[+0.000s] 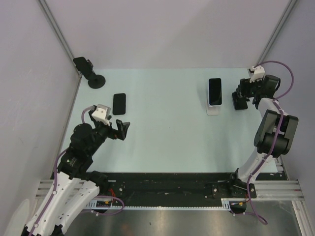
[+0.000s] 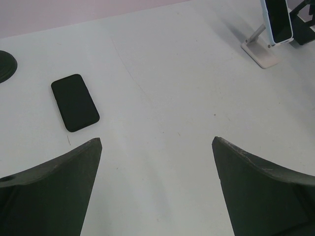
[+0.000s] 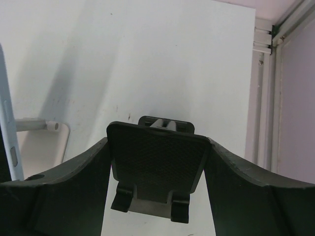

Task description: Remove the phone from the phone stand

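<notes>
I saw the pale table [image 1: 167, 142] filling the frame, with the left arm [image 1: 81, 147] folded low at its near-left corner and the right arm [image 1: 273, 130] reaching up along the right edge toward the far side. The left gripper [image 2: 156, 142] hung above bare table surface with its jaws spread as wide as they go and nothing between them. The right gripper [image 3: 158, 140] sat at the far right with its jaws partly apart, one on each side of a small black stand [image 3: 156, 167]. In the wrist view both fingers [image 3: 74, 191] looked to be pressed against the edges of its back plate, so I read that as a grip. A black mount [image 1: 93, 78] on a round base stood at the far-left corner. The white phone stand [image 1: 213, 110] stood just left of the right gripper, apart from it. The phone [image 1: 214, 91] was leaning upright in that stand with its dark screen facing out, and neither gripper touched it. A second phone [image 1: 119, 103], black, lay flat on the table just beyond the left gripper.
</notes>
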You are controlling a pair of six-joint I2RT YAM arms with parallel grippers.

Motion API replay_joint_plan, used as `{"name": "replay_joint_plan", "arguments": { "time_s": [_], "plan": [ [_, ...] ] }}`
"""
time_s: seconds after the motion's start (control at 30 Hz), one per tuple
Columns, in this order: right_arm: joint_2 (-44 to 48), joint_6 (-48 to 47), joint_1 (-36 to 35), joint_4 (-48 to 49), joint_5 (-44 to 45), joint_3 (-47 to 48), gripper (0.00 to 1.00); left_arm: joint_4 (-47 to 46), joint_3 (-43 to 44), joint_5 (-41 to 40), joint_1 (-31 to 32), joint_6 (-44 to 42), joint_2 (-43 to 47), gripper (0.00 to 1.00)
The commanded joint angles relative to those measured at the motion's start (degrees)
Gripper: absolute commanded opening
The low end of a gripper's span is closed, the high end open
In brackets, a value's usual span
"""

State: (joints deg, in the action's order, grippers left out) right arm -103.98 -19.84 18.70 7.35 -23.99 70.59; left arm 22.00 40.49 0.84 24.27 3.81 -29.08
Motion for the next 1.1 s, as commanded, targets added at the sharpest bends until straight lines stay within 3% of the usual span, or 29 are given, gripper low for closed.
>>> {"name": "replay_joint_plan", "arguments": {
  "time_s": [0.0,0.27,0.53,0.67,0.7,0.77,0.97,1.07],
  "plan": [
    [-1.2,0.1,1.8,1.1,-11.2,3.1,0.1,-1.3,-0.2,1.4,0.3,-2.2,-0.8,1.0],
    [-3.6,-3.5,1.6,-3.7,-4.5,3.3,0.12,-1.3,-0.2,1.4,0.3,-2.3,-0.6,1.0],
    [-2.6,3.1,1.7,-1.6,3.4,3.2,0.35,-1.3,-0.3,1.4,0.3,-2.3,0.0,1.0],
    [-2.2,5.5,1.7,-1.7,3.6,3.3,0.7,-1.3,-0.3,1.4,0.3,-2.2,0.3,1.0],
    [-1.8,5.9,1.7,-1.7,3.9,3.3,0.86,-1.3,-0.3,1.4,0.3,-2.2,0.4,1.0],
    [-1.1,6.4,1.6,-1.5,4.3,3.2,0.99,-1.3,-0.4,1.4,0.3,-2.2,0.8,1.0],
    [4.0,9.3,1.2,1.3,6.4,3.2,1.0,-1.3,-0.4,1.4,0.4,-2.2,1.4,1.0],
    [8.0,13.8,0.9,2.9,12.2,3.2,1.0,-1.3,-0.4,1.4,0.4,-2.2,1.6,1.0]
  ]
}}
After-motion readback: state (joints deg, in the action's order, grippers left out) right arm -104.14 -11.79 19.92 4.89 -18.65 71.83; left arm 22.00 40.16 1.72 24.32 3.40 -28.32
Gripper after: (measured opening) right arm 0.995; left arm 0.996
